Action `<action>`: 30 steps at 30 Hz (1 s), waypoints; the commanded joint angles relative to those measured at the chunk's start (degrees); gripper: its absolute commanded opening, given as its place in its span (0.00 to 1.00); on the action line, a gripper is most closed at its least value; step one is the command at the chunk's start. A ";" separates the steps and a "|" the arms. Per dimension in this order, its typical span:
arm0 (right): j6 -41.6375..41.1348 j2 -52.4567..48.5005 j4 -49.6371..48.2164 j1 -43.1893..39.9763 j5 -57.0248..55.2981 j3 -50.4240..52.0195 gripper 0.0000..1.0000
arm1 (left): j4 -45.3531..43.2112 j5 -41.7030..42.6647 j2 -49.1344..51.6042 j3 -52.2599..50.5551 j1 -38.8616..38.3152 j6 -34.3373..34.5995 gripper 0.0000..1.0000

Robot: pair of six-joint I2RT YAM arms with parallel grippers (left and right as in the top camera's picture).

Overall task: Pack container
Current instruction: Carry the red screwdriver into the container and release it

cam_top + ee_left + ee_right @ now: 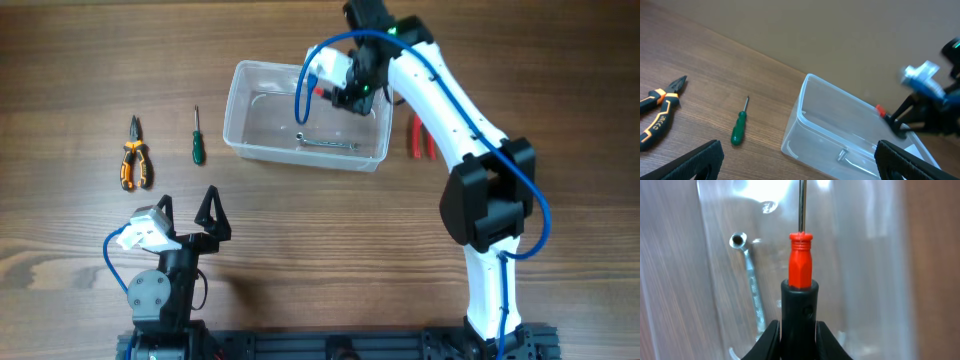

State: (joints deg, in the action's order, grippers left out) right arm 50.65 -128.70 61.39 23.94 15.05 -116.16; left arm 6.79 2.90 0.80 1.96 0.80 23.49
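Gripping a red screwdriver (801,260) by the black end of its handle, the right gripper (798,332) has its jaws closed tight on either side of it. The red part of the handle and the thin shaft stick straight out ahead of the jaws. Directly beyond the jaws is the tub (880,255), so the tool hangs over its inside, apart from the floor as far as can be told. A wrench (752,285) lies on the tub floor, just left of the jaws in the wrist view and apart from the screwdriver.

From overhead, the right gripper (350,95) sits above the far right part of the tub (232,120), with the wrench (328,146) along the near wall. Red cutters (420,138) lie outside the tub, on the table (80,60) to the right of these jaws.

The left gripper (187,205) has its jaws spread wide with nothing between them, raised by the near edge. Its fingers (695,162) frame the view: the tub (795,120) stands ahead of the jaws and to the right, well apart. A green screwdriver (739,129) lies ahead and slightly left, and pliers (660,112) further left.
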 commanded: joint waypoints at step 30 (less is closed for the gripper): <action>-6.62 -0.37 -25.88 1.29 1.38 16.85 0.61 | -0.20 0.48 -0.37 -0.46 -0.22 0.79 1.00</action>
State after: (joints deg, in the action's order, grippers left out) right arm 49.12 -128.70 35.66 25.04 15.25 -98.15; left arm 6.79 2.90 0.80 1.96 0.80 23.49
